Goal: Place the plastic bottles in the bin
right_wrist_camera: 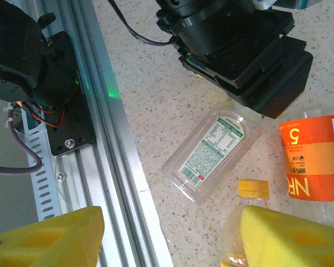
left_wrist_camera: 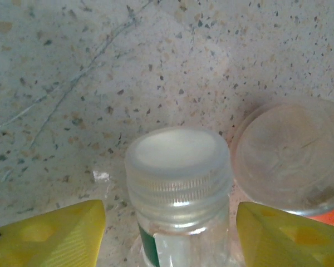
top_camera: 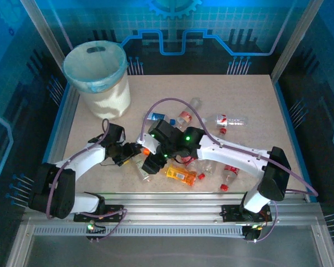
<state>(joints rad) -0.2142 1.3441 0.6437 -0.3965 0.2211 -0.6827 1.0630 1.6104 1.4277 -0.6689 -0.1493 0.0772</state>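
A clear bottle with a pale cap (left_wrist_camera: 178, 167) and a green label lies on the table between the yellow fingers of my left gripper (left_wrist_camera: 170, 217). The jaws are open, with a gap on each side of the neck. The same green-label bottle (right_wrist_camera: 211, 153) runs under the left gripper's black body (right_wrist_camera: 239, 50). My right gripper (right_wrist_camera: 171, 222) is open, one finger over the aluminium rail and the other over a yellow-capped bottle (right_wrist_camera: 251, 192). An orange-label bottle (right_wrist_camera: 314, 167) lies beside it. From above, both grippers (top_camera: 134, 151) (top_camera: 150, 166) meet mid-table, and the bin (top_camera: 96, 72) stands at the back left.
Another bottle's round clear end (left_wrist_camera: 292, 156) lies just right of the pale cap. More bottles lie scattered: an orange one (top_camera: 181, 175), a red-label one (top_camera: 231, 119), a blue-label one (top_camera: 156, 117) and red-capped ones (top_camera: 228, 178). The aluminium rail (right_wrist_camera: 119, 167) edges the table's near side.
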